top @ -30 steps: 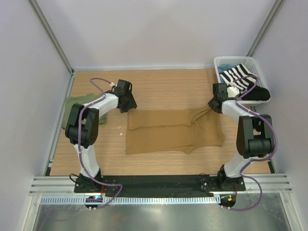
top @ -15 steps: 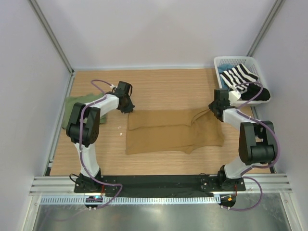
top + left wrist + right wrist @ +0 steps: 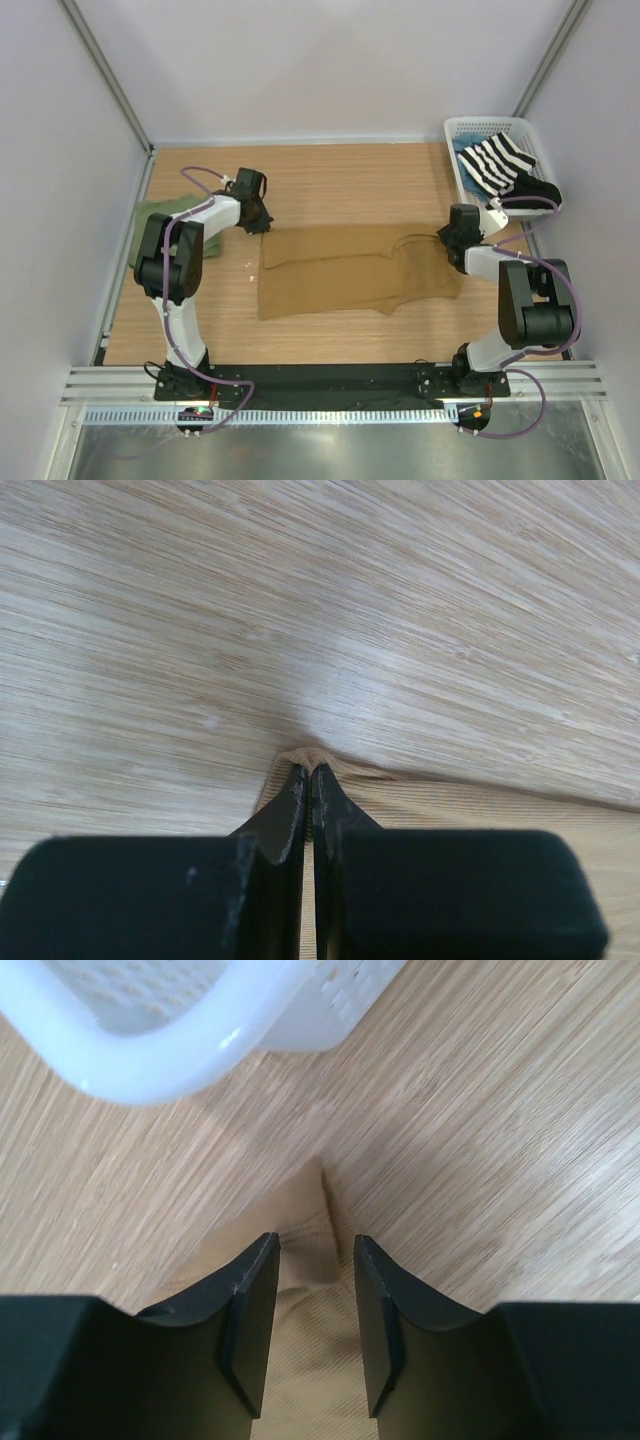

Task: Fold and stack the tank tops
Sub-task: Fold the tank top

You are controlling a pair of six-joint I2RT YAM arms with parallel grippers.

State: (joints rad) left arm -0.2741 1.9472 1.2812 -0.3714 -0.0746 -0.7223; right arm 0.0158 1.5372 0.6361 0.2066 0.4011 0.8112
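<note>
1. Since a second ago the right gripper (image 3: 452, 240) has slid out to the right and a bit nearer, and the left gripper (image 3: 260, 222) has nudged left. The raised wrinkle that the tan tank top (image 3: 340, 275) had near the right gripper is now pulled nearly flat.
2. Left jaws: pinched tight together on the far left corner of the tan top, with a little pucker of cloth right at the tips in the left wrist view.
3. Right jaws: parted to a modest gap, with the fingers (image 3: 250, 1310) on either side of the pointed far right tip of the tan cloth. The cloth lies between them but doesn't look squeezed.
4. The tan top lies mid-table, spread sideways between the two grippers and mostly flat. A fold line runs along its length and the near edge is stepped.
5. There's bare wooden table (image 3: 340, 185) past its far edge and along the near side, so plenty of room both ways.
6. The olive green tank top (image 3: 150, 222) sits folded flat at the left table edge, just behind the left arm and well apart from the tan one.
7. The white basket (image 3: 470, 135) is in the far right corner, near the right gripper. It holds a striped garment (image 3: 497, 160), and a black garment (image 3: 535, 192) hangs over its near rim.
</note>
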